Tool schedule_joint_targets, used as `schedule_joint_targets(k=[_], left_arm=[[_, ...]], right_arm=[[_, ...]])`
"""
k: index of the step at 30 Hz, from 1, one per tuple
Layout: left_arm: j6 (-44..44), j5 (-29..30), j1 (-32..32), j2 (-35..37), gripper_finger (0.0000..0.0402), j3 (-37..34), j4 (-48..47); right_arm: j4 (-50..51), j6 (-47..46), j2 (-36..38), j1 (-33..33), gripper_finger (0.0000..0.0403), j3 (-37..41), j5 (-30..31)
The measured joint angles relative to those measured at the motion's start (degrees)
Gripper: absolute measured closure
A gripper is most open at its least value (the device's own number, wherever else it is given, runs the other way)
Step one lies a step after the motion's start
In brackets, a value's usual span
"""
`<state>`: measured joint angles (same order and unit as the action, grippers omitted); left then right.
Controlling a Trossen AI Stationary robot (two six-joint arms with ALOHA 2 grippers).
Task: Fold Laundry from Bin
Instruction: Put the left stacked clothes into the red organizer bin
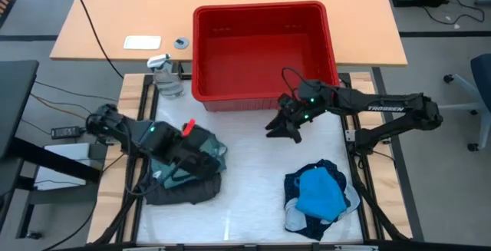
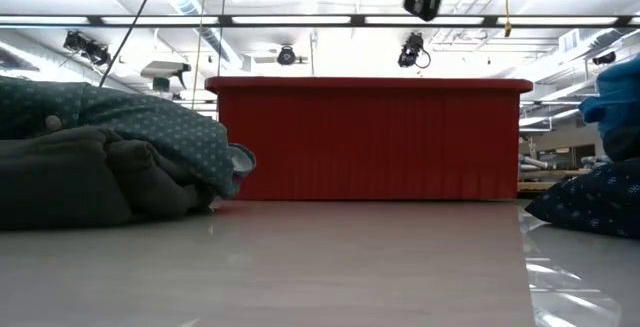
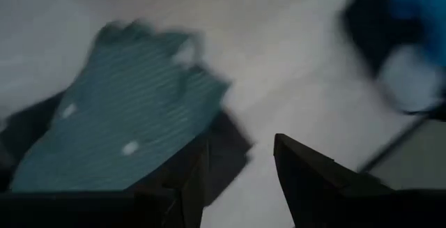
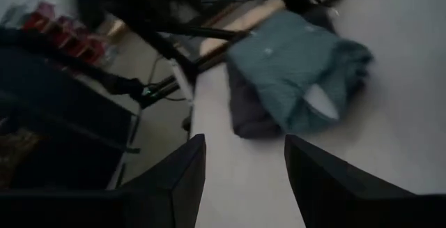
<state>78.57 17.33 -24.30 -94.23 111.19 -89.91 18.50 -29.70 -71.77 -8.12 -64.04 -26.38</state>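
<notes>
The red bin (image 1: 261, 51) stands at the table's far middle, and I see no laundry inside it. A teal dotted shirt (image 1: 188, 166) lies on a dark grey piece (image 1: 180, 191) at the near left. A bright blue piece (image 1: 318, 193) tops navy and white ones (image 1: 295, 213) at the near right. My left gripper (image 3: 240, 186) hovers open above the teal pile's right edge, with nothing between its fingers. My right gripper (image 4: 244, 179) hangs open in the air just in front of the bin (image 1: 282, 128). It faces the teal shirt (image 4: 300, 67) across the table.
A clear spray bottle (image 1: 165, 78) stands at the table's far left corner. A white flat object (image 1: 142, 42) and a small round one (image 1: 181, 42) lie on the wooden desk behind. Bare white tabletop (image 1: 249, 174) stretches between the two piles.
</notes>
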Motion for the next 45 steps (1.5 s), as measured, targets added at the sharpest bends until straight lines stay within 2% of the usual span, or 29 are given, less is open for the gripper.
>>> schedule_joint_targets(k=[3, 8, 15, 17, 22, 27, 36, 40, 45], left_arm=[[5.68, -0.52, -1.63, 4.44, 0.0232, -9.24, -0.12], [17.97, -0.47, -5.04, 16.34, 0.0232, -25.19, 0.69], [33.14, -0.56, -11.05, 33.51, 0.022, -49.17, 14.35], [35.86, -3.03, -11.78, 36.58, 0.0208, -54.61, 17.06], [40.16, -12.01, -11.95, 40.38, 0.0171, -64.3, 16.91], [41.27, -15.59, -11.92, 42.67, 0.0138, -70.47, 17.51], [43.41, -15.94, -11.17, 40.72, 0.012, -70.35, 18.41], [45.57, -18.09, -10.79, 37.76, 0.012, -70.39, 21.54], [45.54, -18.04, -10.79, 29.35, 0.012, -70.39, 27.37]], right_arm=[[-3.98, 1.26, -0.56, 1.07, 0.0202, 0.03, 0.1], [-7.21, -2.13, -2.13, 1.48, 0.0202, -0.05, 5.7], [-6.04, -11.17, -11.54, 1.45, 0.0195, -0.01, 5.38], [-8.02, -14.05, -14.45, 2.32, 0.0191, -0.01, 4.77], [-13.4, -20.67, -20.79, 4.0, 0.0181, -0.01, 4.23], [-16.87, -25.43, -25.3, 5.17, 0.0171, -0.01, 4.23], [-18.05, -29.28, -29.23, 5.7, 0.0148, -0.01, 4.27], [-18.4, -28.95, -28.01, 6.28, 0.0148, -0.03, 6.41], [-18.09, -28.11, -26.26, 6.32, 0.0148, -0.03, 6.83]])
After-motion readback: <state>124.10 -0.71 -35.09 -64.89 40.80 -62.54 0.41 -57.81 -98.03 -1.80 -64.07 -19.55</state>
